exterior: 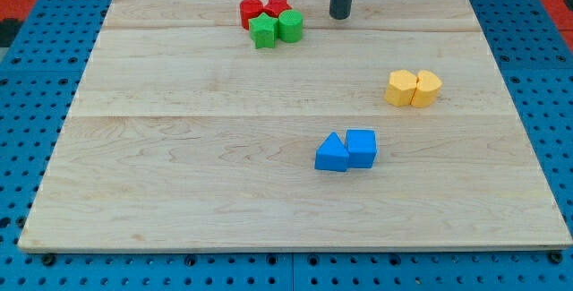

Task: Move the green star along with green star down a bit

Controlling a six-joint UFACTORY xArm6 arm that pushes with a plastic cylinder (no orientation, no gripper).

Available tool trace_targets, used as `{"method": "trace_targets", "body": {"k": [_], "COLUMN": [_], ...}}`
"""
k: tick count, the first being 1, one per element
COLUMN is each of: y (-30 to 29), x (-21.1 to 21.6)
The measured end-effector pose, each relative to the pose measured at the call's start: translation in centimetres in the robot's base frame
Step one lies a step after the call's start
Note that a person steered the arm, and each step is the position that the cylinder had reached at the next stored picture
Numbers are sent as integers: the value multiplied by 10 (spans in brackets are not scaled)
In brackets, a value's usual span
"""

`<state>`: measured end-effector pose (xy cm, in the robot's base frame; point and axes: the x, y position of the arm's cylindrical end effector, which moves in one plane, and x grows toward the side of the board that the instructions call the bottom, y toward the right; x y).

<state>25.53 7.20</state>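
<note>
Green star (264, 32) sits touching the green cylinder (290, 26), just below the red blocks (263, 9). My tip (340, 16), bare and holding nothing, stands to its right; approach underway, next circling above it.

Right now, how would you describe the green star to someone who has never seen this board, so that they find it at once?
Look at the wooden board's top edge, left of my tip, where four blocks huddle. The two red blocks sit behind and two green ones in front. The green star is the front-left one, with points, touching the rounder green block.
</note>
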Motion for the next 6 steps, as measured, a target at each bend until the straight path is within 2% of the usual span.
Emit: {"method": "trace_targets", "body": {"k": [3, 5, 6], "y": [-138, -168, -154], "x": [12, -2, -7]}}
